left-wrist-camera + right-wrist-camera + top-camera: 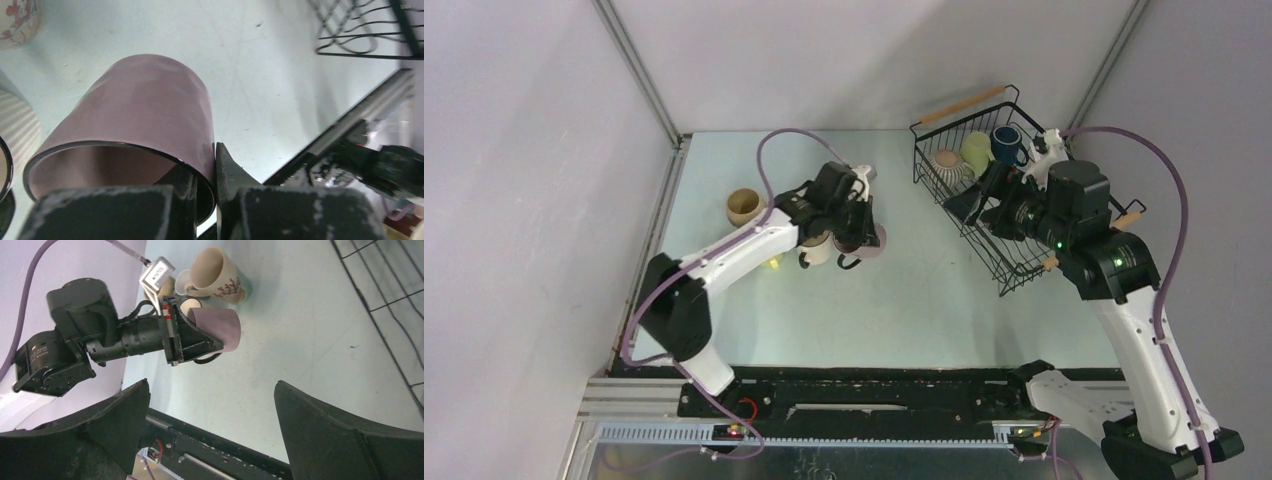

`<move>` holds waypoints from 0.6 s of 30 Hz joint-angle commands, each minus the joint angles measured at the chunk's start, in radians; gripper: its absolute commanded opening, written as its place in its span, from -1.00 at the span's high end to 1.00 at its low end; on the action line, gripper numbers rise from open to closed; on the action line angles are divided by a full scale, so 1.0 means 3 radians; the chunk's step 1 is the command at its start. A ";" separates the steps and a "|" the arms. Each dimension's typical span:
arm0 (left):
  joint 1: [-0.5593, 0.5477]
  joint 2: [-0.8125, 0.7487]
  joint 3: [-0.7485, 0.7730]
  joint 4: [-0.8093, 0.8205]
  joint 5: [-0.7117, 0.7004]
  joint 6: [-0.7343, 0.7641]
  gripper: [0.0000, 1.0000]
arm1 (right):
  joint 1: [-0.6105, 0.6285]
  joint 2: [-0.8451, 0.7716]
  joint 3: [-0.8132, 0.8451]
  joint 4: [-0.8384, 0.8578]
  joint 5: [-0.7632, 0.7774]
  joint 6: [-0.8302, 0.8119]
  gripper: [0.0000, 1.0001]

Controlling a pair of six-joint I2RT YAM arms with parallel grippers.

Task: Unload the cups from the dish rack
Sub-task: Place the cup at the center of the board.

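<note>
My left gripper is shut on the wall of a mauve-pink cup, one finger inside the rim and one outside. The cup hangs tilted low over the table, left of centre, beside other cups. The black wire dish rack stands at the back right with a ribbed beige cup, a pale yellow-green cup and a dark blue cup in its far end. My right gripper hovers open over the rack's left side with nothing between its fingers.
A tan cup, a floral cup and a white cup stand on the table around the left gripper. The rack's wooden handles stick out. Grey walls close in left, right and behind.
</note>
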 commanded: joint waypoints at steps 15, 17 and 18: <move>-0.0274 0.1153 0.1294 -0.0875 -0.1056 0.0472 0.99 | -0.0015 -0.0283 -0.0175 -0.0192 0.0385 -0.0248 -0.99; -0.0271 0.1214 0.1331 -0.0902 -0.1072 0.0505 0.99 | -0.0015 -0.0277 -0.0181 -0.0172 0.0375 -0.0244 -0.99; -0.0275 0.1237 0.1342 -0.0910 -0.1076 0.0516 0.99 | -0.0016 -0.0275 -0.0177 -0.0170 0.0373 -0.0243 -0.99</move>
